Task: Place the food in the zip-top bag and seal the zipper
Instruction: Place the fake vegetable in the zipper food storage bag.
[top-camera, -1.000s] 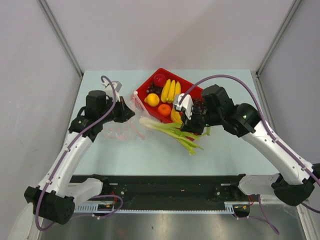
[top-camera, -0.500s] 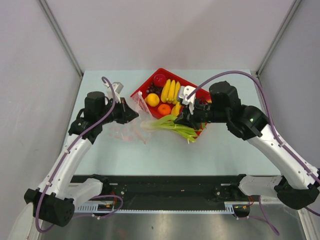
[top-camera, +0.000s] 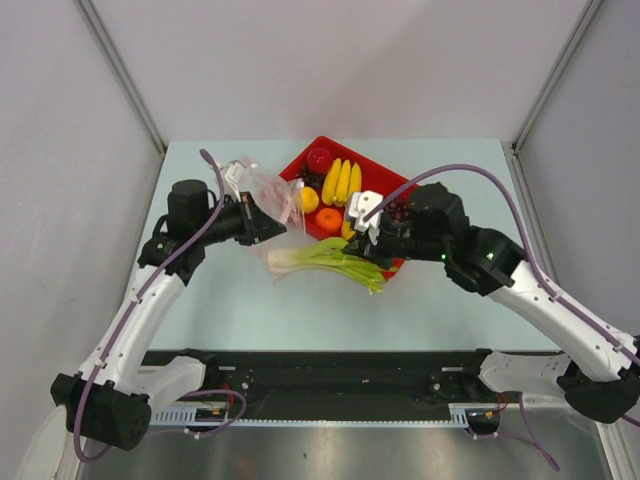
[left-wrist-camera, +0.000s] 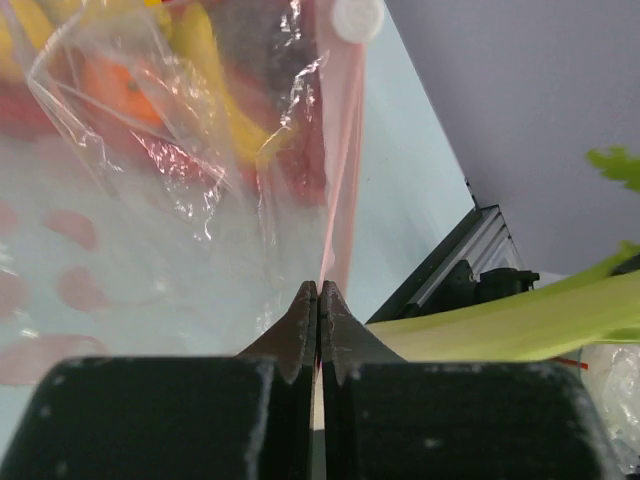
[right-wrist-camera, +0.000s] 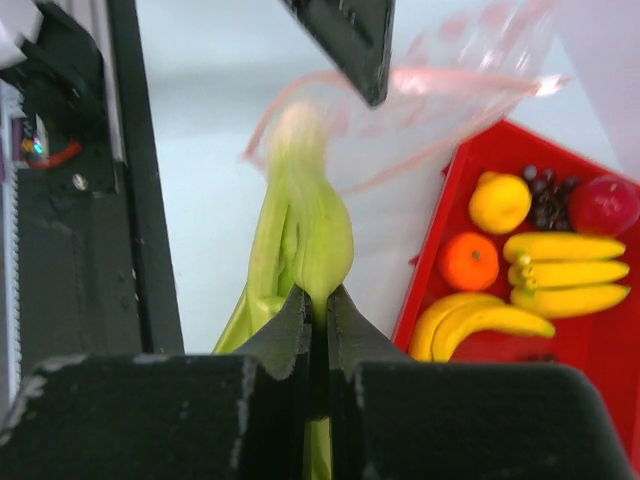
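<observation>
My left gripper (top-camera: 262, 222) is shut on the mouth edge of the clear zip-top bag (top-camera: 268, 192) and holds it up off the table. In the left wrist view (left-wrist-camera: 318, 295) the pink zipper (left-wrist-camera: 340, 150) runs straight up from my jaws. My right gripper (top-camera: 362, 240) is shut on the green-white leek stalk (top-camera: 320, 255). In the right wrist view (right-wrist-camera: 318, 300) the stalk's white end (right-wrist-camera: 300, 135) points at the bag's open mouth (right-wrist-camera: 440, 110). Bananas (top-camera: 342, 182), an apple (top-camera: 319, 160), a lemon (top-camera: 307, 199), an orange (top-camera: 328, 220) and grapes (right-wrist-camera: 548, 195) lie in the tray.
The red tray (top-camera: 375, 168) stands at the back middle of the table, right behind both grippers. Grey walls close in the table on the left, right and back. The black rail with the arm bases (top-camera: 330, 385) runs along the near edge.
My left gripper has lifted the bag up and to the right, toward the tray. My right gripper has carried the leek stalk left, its white end now close to the bag's mouth.
</observation>
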